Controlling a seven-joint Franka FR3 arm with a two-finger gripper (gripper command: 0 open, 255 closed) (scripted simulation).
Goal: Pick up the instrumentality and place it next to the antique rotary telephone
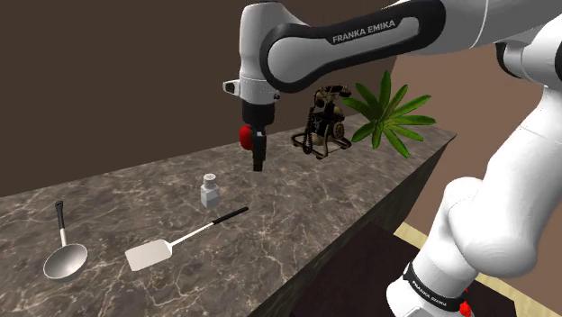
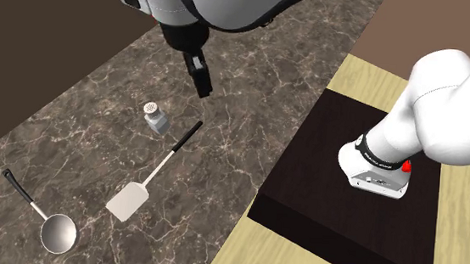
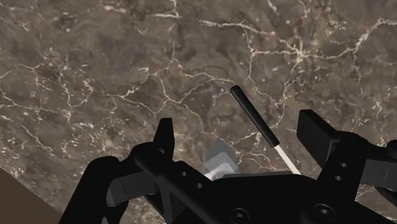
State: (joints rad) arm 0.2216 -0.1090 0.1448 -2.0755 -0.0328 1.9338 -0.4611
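The claw (image 1: 258,164) hangs wide open over the marble counter (image 1: 306,212), the small shaker (image 1: 209,190) just below it, spatula (image 1: 185,239) handle just beyond, telephone (image 1: 324,122) farther off

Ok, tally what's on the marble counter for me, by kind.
Ladle: 1
Spatula: 1
Shaker: 1
Rotary telephone: 1
Plant: 1
Red object: 1
Total: 6
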